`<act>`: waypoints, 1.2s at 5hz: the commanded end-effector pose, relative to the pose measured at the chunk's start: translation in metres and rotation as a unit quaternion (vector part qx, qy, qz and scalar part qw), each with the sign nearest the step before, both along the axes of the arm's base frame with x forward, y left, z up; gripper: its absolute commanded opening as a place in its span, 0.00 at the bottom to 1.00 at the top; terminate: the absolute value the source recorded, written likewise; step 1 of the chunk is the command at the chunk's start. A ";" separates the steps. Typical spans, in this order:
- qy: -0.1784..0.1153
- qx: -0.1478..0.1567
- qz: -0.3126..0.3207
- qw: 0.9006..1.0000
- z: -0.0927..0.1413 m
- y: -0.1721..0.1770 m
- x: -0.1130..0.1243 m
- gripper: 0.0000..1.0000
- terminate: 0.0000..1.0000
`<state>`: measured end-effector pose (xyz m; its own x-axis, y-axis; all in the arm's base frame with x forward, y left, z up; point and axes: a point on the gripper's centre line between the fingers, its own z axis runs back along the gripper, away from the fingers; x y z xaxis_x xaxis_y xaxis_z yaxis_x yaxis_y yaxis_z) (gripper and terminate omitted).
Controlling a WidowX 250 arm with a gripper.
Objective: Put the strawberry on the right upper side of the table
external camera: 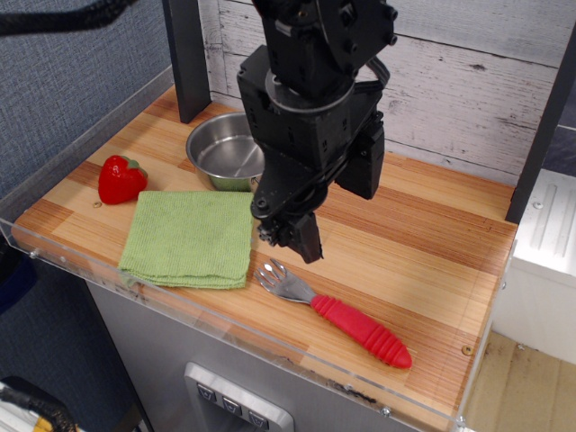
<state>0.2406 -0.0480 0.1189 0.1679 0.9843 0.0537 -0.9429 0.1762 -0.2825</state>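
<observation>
strawberry: the strawberry (121, 178) sat on the left part of the table (423, 261), close to the left acrylic rim — red, glossy, with a bit of green leaf on its right upper side. it stood alone, nothing gripping it.

cloth: a green cloth (189, 238) lay folded flat just right of and slightly in front of the strawberry; its upper left corner came very near the fruit, though actual contact could not be told.

bowl: a steel bowl (220, 151) stood behind the cloth, toward the back of the table, its right side hidden by the arm.

fork: a metal fork (346, 317) with a ribbed red handle lay near the front rim, tines pointing left toward the cloth's right edge, handle running off to the right.

gripper: the gripper (292, 234) hung over the middle of the table, just right of the cloth and above the fork's tines — well apart from the strawberry. its dark fingers appeared pressed together with no visible gap and nothing between them.

table: striped wooden planks with a clear rim along the front and left; the right half lay bare behind the fork.
</observation>
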 end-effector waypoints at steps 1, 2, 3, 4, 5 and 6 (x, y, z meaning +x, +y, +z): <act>0.000 0.000 0.000 1.000 0.000 0.000 0.000 1.00 0.00; 0.000 0.040 -0.125 0.991 -0.007 0.002 0.000 1.00 0.00; 0.006 0.062 -0.248 0.967 -0.007 0.003 0.004 1.00 0.00; 0.014 0.089 -0.367 0.926 -0.004 0.004 0.012 1.00 0.00; 0.018 0.101 -0.480 0.871 -0.001 0.018 0.008 1.00 0.00; 0.065 0.121 -0.589 0.796 0.005 0.044 0.003 1.00 0.00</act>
